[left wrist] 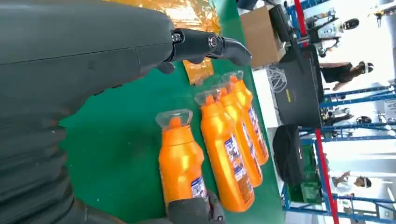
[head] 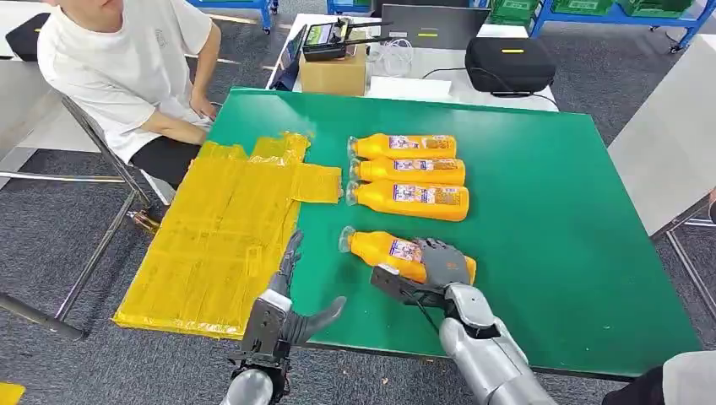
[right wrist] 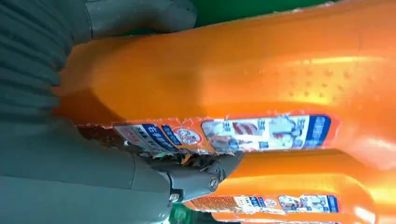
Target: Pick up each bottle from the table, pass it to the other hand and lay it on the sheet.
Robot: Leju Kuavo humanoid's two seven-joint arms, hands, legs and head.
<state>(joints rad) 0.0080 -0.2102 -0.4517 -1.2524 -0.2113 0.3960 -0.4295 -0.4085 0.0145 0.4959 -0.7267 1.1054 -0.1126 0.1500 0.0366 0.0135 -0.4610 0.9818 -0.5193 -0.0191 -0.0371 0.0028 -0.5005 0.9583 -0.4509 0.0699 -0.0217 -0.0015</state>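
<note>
Orange plastic, smooth and glossy with a dimpled patch on one flank, forms the nearest bottle [head: 397, 251], which lies on its side on the green table [head: 549, 219] toward the near edge, its clear cap pointed at the yellow sheet [head: 224, 232]. It is gripped around its base end by the right hand [head: 431, 272], dark fingers wrapped over the smooth printed label and the grey thumb set on the near side; the bottle is seen resting on the table surface.

Three more orange bottles [head: 408, 176] of the same tapered shape are laid side by side, touching, nearer the far edge, all caps turned toward the sheet. The sheet is crinkled, translucent yellow film, spread over the table's left edge and hanging past it, with a small flap reaching toward the bottle caps.

The left hand [head: 291, 299] is held above the near edge beside the sheet, fingers spread apart and holding nothing.

A cardboard box [head: 332, 72] and a black case [head: 509, 63] are set on a white table beyond the far edge, and a seated person in a white shirt [head: 127, 63] is placed at the far left corner.
</note>
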